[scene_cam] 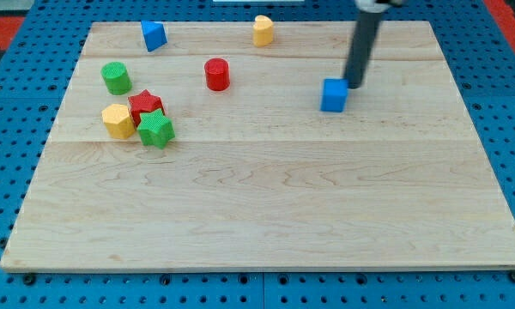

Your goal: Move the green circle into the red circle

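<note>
Toward the view's upper left of the wooden counter (266, 215), the green circle (116, 77) stands well left of the red circle (217, 74). Both look like light, rigid, ribbed plastic cylinders that should slide easily; I'd push the green one's left side. No jaws here: my tip (354, 84) is moving beside the blue cube (333, 95).

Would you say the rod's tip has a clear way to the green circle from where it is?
Probably yes. My tip is beside the blue cube, far right of the green circle; only the red circle sits between, easily skirted.
</note>
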You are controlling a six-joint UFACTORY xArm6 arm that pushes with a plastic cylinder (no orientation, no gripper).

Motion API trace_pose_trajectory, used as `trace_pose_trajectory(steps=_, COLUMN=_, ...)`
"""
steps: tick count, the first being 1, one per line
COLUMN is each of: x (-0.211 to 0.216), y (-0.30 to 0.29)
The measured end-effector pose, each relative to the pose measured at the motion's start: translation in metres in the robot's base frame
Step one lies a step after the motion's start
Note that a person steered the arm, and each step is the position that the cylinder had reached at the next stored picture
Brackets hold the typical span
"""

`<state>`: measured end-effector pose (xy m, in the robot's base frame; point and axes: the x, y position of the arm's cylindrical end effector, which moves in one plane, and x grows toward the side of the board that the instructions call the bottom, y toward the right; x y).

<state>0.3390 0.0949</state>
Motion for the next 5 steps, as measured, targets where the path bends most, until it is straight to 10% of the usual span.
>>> trace_pose_trajectory(steps=5, x=0.008, y=-0.354)
